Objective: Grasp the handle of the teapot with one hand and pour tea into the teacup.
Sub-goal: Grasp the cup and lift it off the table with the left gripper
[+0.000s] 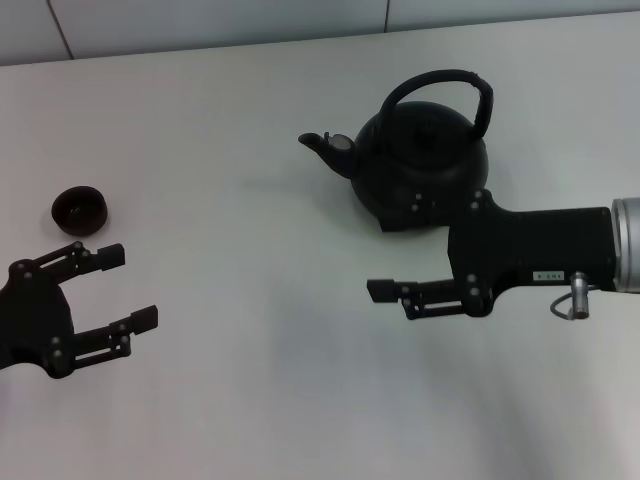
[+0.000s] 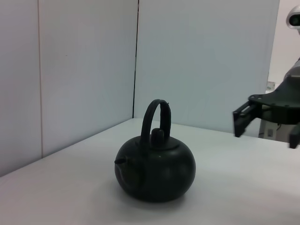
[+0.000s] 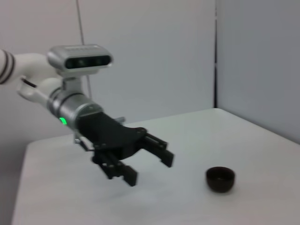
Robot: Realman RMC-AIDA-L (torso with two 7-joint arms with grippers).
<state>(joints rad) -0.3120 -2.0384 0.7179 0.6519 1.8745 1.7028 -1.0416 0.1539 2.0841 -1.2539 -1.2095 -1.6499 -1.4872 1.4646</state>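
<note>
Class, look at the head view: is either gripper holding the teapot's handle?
No. The handle arches free; right gripper and left gripper hold nothing.

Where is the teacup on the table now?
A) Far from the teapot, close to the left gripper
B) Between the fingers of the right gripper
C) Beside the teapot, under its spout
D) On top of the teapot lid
A: in the head view the teacup sits just beyond the left gripper, well apart from the teapot and the right gripper.
</note>
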